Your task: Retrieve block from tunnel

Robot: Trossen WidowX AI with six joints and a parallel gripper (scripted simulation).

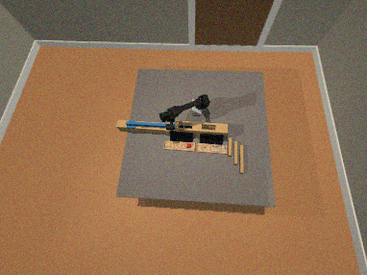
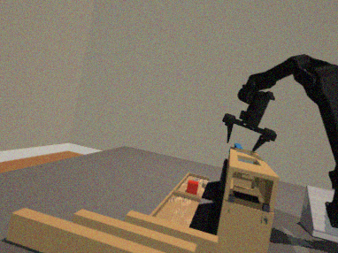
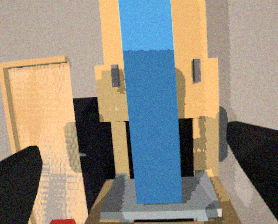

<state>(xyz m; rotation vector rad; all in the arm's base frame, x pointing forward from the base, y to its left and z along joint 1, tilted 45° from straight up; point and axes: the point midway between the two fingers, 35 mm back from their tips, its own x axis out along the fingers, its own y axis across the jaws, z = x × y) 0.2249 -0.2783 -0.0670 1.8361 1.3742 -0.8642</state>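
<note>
The wooden tunnel [image 1: 220,131] [image 2: 247,226] has openings in its top and an open near end in the exterior view. A long blue handle [image 1: 146,124] [image 2: 238,146] [image 3: 154,120] lies along its wooden channel and meets a grey plate [image 3: 112,206] in the wrist view. My gripper [image 1: 170,126] [image 2: 241,146] [image 3: 132,139] is open and empty above the handle, one finger to each side. A small red block [image 1: 188,145] [image 2: 192,187] [image 3: 62,221] lies in a shallow tray [image 1: 172,145] [image 3: 45,110] beside the tunnel. I cannot make out a block inside the tunnel.
A second shallow tray [image 1: 211,148] [image 2: 179,210] adjoins the first. Three loose wooden rods [image 1: 230,146] [image 1: 235,154] [image 1: 241,160] lie beyond it, close to the tunnel's right end in the top view. The channel's left end overhangs the table [image 1: 192,183] edge.
</note>
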